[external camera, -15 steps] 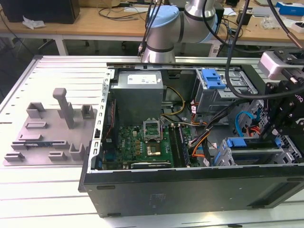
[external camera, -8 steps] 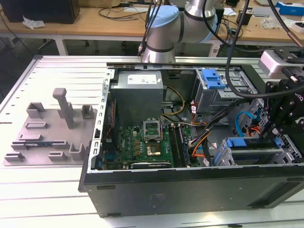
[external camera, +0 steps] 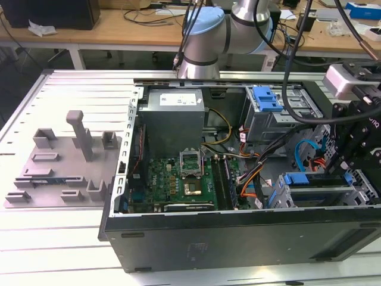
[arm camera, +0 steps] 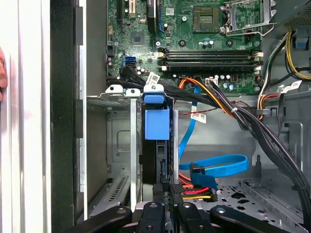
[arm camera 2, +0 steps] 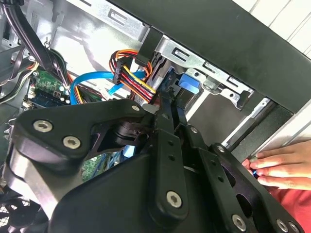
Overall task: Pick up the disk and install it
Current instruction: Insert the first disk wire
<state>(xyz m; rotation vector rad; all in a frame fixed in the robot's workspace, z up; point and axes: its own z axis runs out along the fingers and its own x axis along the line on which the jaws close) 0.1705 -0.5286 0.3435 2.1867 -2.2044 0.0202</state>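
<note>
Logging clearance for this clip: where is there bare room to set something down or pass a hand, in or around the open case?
Free: the ribbed metal table behind the grey fixture tray, and the strip in front of the computer case. Inside, the case floor beside the disk looks bare. Crowded: cables and the gripper around the drive cage; a hand rests at the case edge.

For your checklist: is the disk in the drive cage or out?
In: the disk sits between the drive cage walls in the first wrist view; fully seated, cannot tell.
</note>
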